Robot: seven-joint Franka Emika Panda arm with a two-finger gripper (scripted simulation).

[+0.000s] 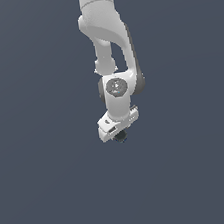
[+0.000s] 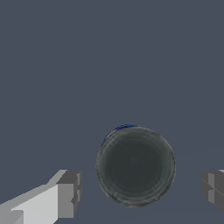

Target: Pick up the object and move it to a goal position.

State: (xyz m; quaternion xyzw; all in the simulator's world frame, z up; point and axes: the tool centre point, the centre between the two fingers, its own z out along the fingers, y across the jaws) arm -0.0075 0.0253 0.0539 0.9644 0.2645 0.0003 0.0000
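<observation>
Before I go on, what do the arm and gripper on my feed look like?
A smooth, rounded white arm with dark grey joint seams and a round grey cap at the wrist. The white gripper is a blocky bar; its fingers end in grey square pads. No cables or markings visible.

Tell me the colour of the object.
Nearly black object with a bluish edge; wrist view shows it best.

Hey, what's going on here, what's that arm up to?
A white robot arm has its gripper lowered over a small dark round cylinder with a bluish band. The wrist view shows the cylinder sitting between the two fingers with gaps on both sides, so the gripper is open and nothing is grasped yet.
</observation>
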